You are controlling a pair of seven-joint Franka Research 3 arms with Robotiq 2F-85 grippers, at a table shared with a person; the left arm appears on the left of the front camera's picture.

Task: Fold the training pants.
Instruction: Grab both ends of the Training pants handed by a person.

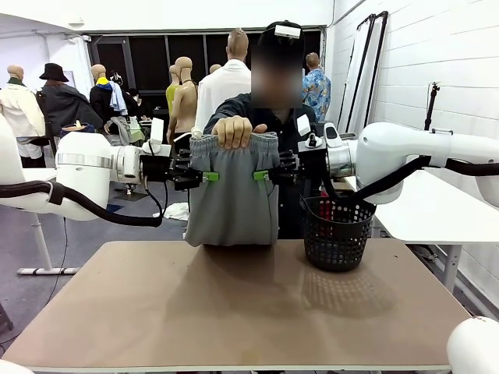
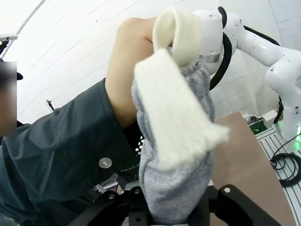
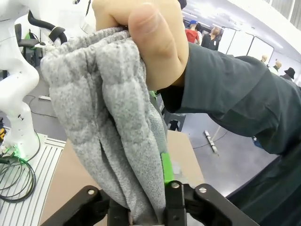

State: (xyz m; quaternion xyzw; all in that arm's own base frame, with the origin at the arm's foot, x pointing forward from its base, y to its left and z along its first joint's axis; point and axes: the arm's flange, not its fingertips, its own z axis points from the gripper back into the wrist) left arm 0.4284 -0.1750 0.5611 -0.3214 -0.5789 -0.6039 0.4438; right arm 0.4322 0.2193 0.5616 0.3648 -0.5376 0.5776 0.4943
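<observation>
Grey training pants hang above the table's far edge from the person's hand, left fingers and right fingers pinching opposite side edges. Thin pinches could slip once the hand lets go, dropping cloth toward the basket.

A white block wall runs along the right; dark windows span the back. A brown table stands on grey floor, a white table beside it.
</observation>
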